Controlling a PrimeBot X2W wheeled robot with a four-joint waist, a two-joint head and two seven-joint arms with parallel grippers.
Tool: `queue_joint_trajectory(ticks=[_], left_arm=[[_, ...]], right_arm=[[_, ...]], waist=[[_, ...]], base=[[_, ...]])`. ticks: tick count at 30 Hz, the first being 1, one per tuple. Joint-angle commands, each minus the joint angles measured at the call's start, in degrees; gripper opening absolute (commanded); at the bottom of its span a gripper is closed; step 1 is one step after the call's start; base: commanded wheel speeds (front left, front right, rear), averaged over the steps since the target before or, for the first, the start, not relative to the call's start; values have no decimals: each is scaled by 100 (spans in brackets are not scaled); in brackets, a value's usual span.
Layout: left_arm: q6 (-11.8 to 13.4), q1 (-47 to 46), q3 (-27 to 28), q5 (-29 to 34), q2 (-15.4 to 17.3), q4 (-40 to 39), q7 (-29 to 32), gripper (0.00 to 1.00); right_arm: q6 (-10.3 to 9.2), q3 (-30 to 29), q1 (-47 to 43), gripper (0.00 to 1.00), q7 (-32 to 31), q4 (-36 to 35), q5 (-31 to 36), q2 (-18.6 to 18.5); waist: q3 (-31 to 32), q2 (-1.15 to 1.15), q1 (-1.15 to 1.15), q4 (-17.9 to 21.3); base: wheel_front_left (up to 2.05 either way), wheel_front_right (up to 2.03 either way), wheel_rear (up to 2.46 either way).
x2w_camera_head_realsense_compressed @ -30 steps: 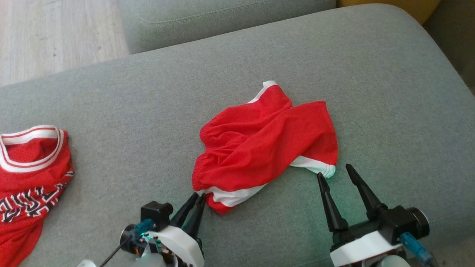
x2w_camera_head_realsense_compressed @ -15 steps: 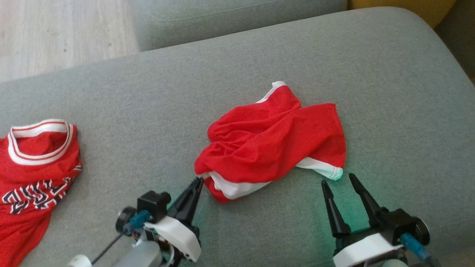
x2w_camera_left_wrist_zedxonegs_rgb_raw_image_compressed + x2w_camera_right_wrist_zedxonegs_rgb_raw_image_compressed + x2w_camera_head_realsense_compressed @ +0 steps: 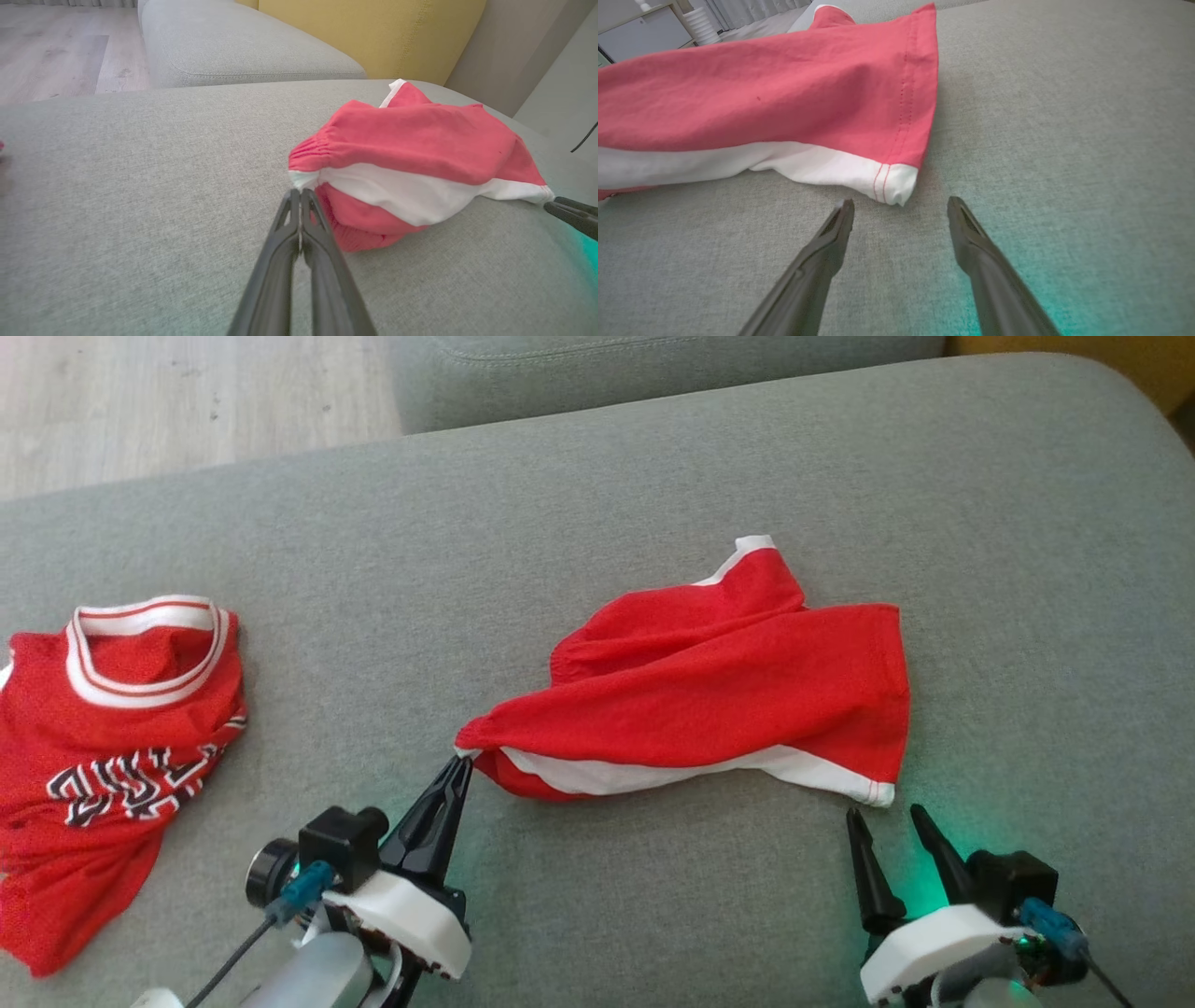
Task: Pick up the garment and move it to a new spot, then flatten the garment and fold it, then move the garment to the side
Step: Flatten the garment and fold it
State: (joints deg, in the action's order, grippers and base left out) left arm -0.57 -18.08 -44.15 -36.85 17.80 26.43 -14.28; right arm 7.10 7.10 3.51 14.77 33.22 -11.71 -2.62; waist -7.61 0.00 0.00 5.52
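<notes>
Shorts (image 3: 728,700) lie left-to-right, waistband end in left hand (image 3: 459,766).

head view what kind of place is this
Most likely a living room at home: a grey sofa, a wood floor beyond it, and a yellow cushion behind.

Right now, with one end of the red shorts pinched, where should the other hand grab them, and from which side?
Probably the white-trimmed hem corner of the shorts, taken from the robot's own side, low along the cushion. That corner lies flat and pokes out toward the open right fingers, opposite the end the left fingers pinch.
</notes>
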Motion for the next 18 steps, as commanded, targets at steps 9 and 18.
queue_joint_trajectory(ticks=[9, 18], left_arm=[[-38, -63, 408, 174, 92, -156, -72, 0], [-72, 45, 546, 330, 56, -196, -72, 0]], right_arm=[[39, 275, 347, 0, 23, -24, -168, -26], [39, 358, 300, 0, 23, -71, -251, -26]], waist=[[8, 0, 0, -47], [263, 0, 0, 54]], base=[[0, 0, 0], [0, 0, 0]])
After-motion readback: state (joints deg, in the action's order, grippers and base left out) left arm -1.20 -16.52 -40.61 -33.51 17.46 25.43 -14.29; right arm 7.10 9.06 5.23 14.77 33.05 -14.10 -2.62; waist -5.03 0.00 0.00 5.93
